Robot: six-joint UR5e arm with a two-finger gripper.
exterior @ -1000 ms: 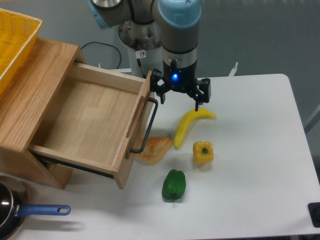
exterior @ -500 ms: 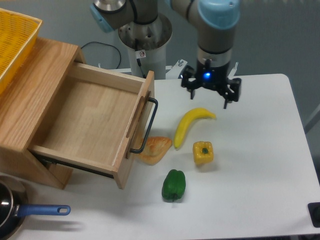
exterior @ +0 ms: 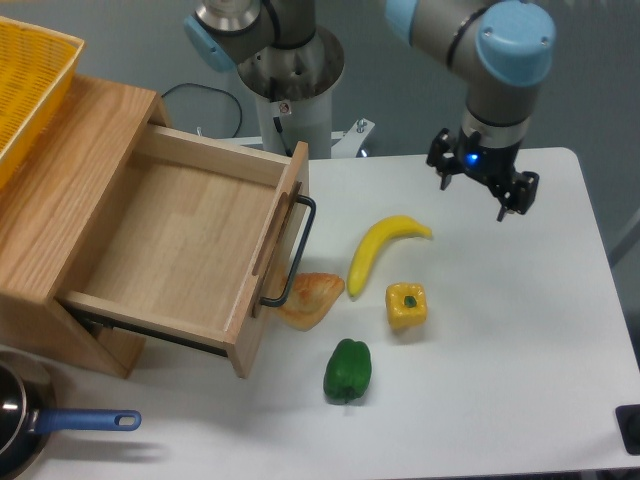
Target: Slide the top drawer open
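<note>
Top drawer (exterior: 180,250) open, white table (exterior: 500,350), grey wall

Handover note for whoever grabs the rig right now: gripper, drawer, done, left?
Gripper: open, empty, hanging above the table's far right, well clear of the handle.
Top drawer: pulled far out of the cabinet, inside looks empty.
Done: the drawer is open.
Left: nothing on the drawer itself, probably just parking the arm. Banana and peppers lie beside the drawer front.

White tabletop (exterior: 520,380) | banana (exterior: 380,250) | yellow pepper (exterior: 406,306) | green pepper (exterior: 347,370) | bread slice (exterior: 308,298) | yellow basket (exterior: 28,80) on wooden cabinet (exterior: 60,190) | blue-handled pan (exterior: 30,428)
</note>
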